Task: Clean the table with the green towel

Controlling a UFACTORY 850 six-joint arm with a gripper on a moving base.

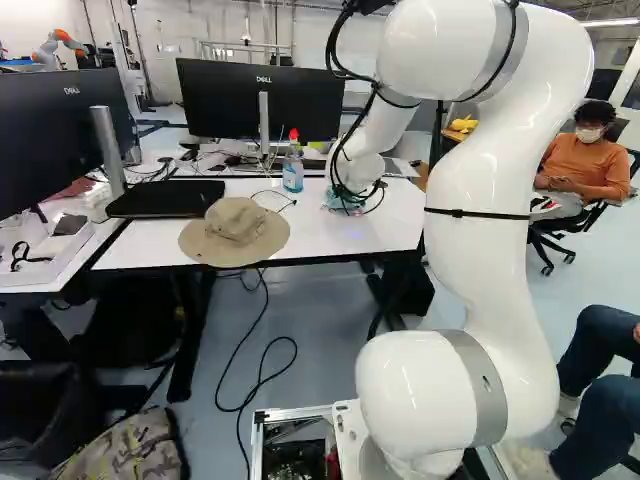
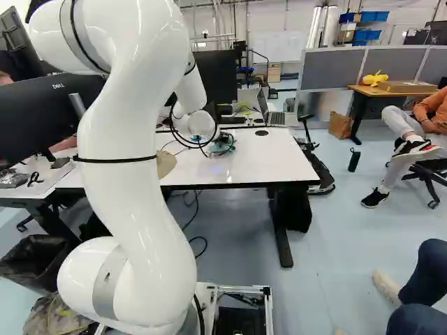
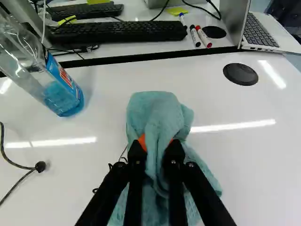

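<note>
The pincer (image 3: pixel 155 146) held the green towel (image 3: pixel 158 115) pinched at the worktop (image 3: pixel 254 165), near the bottle (image 3: pixel 59 84) — good wiping called for light, even pressure and overlapping strokes, clear of the cable (image 3: pixel 40 166).

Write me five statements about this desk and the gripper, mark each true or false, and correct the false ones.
1. The black two-finger gripper with orange pads is shut on the green cloth towel. True.
2. The clear plastic spray bottle with blue liquid lies on its side. False: it stands upright.
3. The tan fabric hat with a wide brim rests on the white tabletop. True.
4. The round black disc is under the towel. False: it lies apart from the towel, in plain view.
5. The white-barrelled markers lie beside a long black keyboard. True.
</note>
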